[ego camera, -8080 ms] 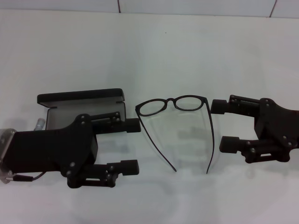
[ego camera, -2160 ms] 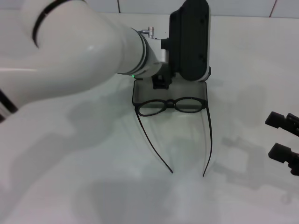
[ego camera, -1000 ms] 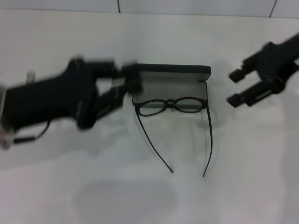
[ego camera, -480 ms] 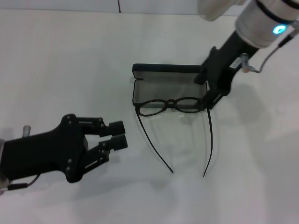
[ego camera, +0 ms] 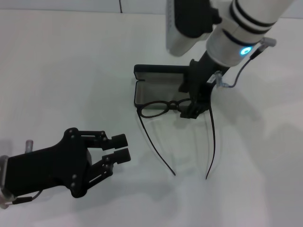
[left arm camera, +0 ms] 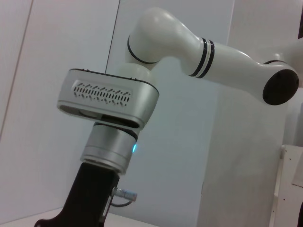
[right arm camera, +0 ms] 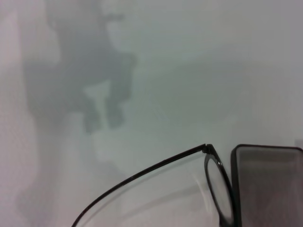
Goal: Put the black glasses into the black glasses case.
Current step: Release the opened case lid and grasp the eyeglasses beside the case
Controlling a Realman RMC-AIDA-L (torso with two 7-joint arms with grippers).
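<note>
The black glasses (ego camera: 155, 108) lie unfolded on the white table, with the temple arms pointing toward me. Their front leans at the front edge of the open black glasses case (ego camera: 158, 72), which shows its grey lining. My right gripper (ego camera: 187, 101) is open and reaches down over the glasses' right lens, partly hiding it. My left gripper (ego camera: 120, 147) is partly open and empty, low at the front left, well clear of the glasses. The right wrist view shows one lens and temple of the glasses (right arm camera: 218, 189) beside the case (right arm camera: 267, 184).
The white table (ego camera: 71, 71) stretches around the case and glasses. The left wrist view shows only the right arm (left arm camera: 189, 47) against a wall. A tiled wall edge runs along the back.
My right gripper has moved left and down from beside the glasses onto the glasses' right lens. My left gripper has stayed at the front left. The glasses have hardly moved, but the case has moved from the left to behind them.
</note>
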